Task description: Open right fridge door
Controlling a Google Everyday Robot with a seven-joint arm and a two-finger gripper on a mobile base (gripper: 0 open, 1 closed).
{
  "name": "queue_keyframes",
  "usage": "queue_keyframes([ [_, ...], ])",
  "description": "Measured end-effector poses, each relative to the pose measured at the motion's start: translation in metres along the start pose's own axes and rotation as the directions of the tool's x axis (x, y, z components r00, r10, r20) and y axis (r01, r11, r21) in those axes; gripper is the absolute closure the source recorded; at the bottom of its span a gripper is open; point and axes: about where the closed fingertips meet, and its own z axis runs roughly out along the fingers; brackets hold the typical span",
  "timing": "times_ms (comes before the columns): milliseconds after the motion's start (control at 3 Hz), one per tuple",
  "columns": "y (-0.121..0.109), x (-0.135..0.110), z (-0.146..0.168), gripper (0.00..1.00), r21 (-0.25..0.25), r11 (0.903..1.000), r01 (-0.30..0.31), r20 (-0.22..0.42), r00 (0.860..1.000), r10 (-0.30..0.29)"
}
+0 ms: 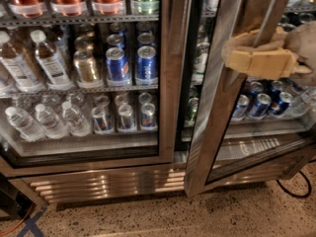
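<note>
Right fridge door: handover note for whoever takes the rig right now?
Gripper: at the handle of the right fridge door, upper right of view; can't tell whether it is clamped.
Fridge: left door shut.
Done: right door stands partly open, angled out from the front.
Left: pull it wider, likely along its arc.

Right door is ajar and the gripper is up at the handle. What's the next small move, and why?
Probably a short pull on the bar handle, outward and along the door's arc. The gripper sits at that handle, high on the right fridge door. The door stands only partly open: its free edge is swung out from the fridge, leaving a narrow dark gap.
</note>
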Motion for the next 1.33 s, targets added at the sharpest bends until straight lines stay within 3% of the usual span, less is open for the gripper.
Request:
queue_keyframes([
  [667, 0.0082, -0.0008, -0.0055, 1.00, 0.016, 0.9999, -0.005, 0.001, 1.000, 0.005],
  [1000, 0.0080, -0.0007, -0.0084, 0.82, 0.016, 0.9999, -0.005, 0.001, 1.000, 0.005],
  [1333, 0.0080, -0.0007, -0.0084, 0.57, 0.016, 0.9999, -0.005, 0.001, 1.000, 0.005],
])
